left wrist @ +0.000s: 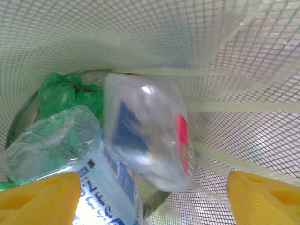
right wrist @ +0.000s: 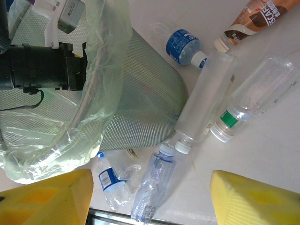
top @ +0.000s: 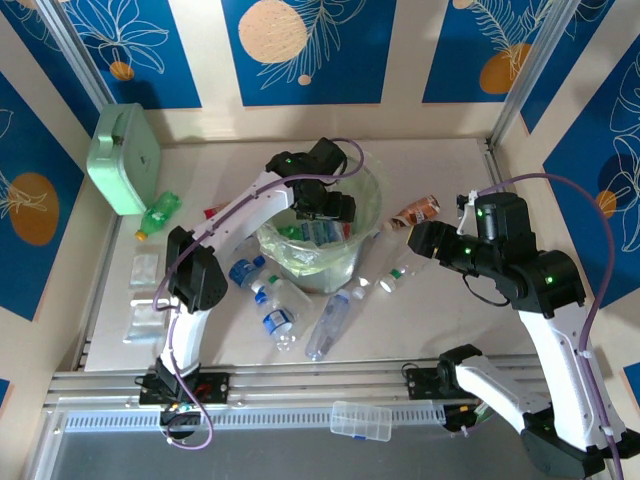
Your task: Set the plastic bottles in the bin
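The bin [top: 352, 262] stands mid-table, a mesh bucket lined with a clear bag. My left gripper [top: 328, 208] hangs open inside it. In the left wrist view a blurred clear bottle with a red label [left wrist: 146, 133] lies loose beyond the yellow fingertips [left wrist: 40, 199], on a blue-labelled bottle [left wrist: 110, 185] and green ones [left wrist: 70, 93]. My right gripper [top: 422, 240] hovers open to the right of the bin, holding nothing. Below it on the table lie a crushed clear bottle [right wrist: 154, 187], a small blue-labelled bottle [right wrist: 111, 180], a long clear bottle [right wrist: 206, 101] and a green-banded bottle [right wrist: 255, 91].
A mint-green case [top: 125, 158] stands at the back left with a green bottle [top: 160, 214] beside it. A brown-labelled bottle [top: 416, 211] lies right of the bin. More bottles [top: 272, 305] lie in front of the bin. A flat clear box [top: 360, 420] sits on the near rail.
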